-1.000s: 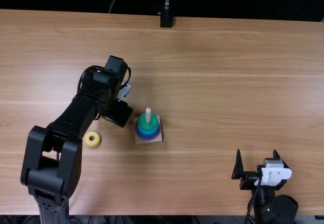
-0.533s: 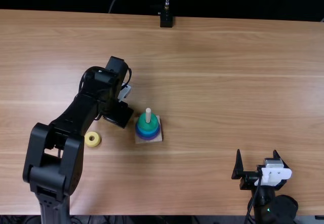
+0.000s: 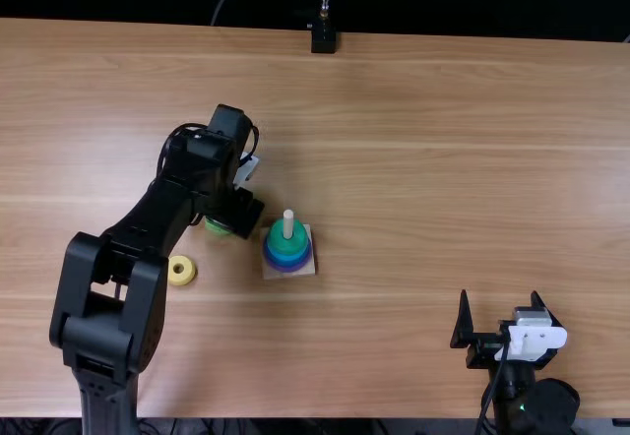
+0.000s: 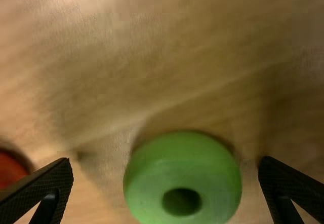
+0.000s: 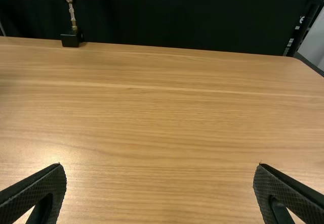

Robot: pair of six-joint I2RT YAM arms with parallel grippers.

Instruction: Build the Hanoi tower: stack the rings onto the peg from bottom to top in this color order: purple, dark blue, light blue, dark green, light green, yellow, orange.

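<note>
My left gripper (image 3: 239,213) hangs over the light green ring (image 3: 218,227), which peeks out below it. In the left wrist view the fingers of that gripper (image 4: 166,176) stand wide apart, with the light green ring (image 4: 182,181) lying between them, untouched; a red-orange ring (image 4: 11,170) lies outside one finger. The wooden peg (image 3: 288,223) carries purple, blue and green rings (image 3: 286,242), dark green uppermost. A yellow ring (image 3: 181,270) lies flat to the left of the peg's base. My right gripper (image 3: 501,319) is open at the near right, and its fingers (image 5: 159,178) hold nothing.
The square wooden base (image 3: 304,270) sits near the left arm's gripper. A black camera stand (image 3: 323,37) is at the table's far edge (image 3: 443,39). Bare wood (image 3: 423,159) spreads between the peg and the right arm.
The left gripper has shifted slightly away from the near edge, uncovering part of the light green ring. The right arm and the peg stack have kept still.
</note>
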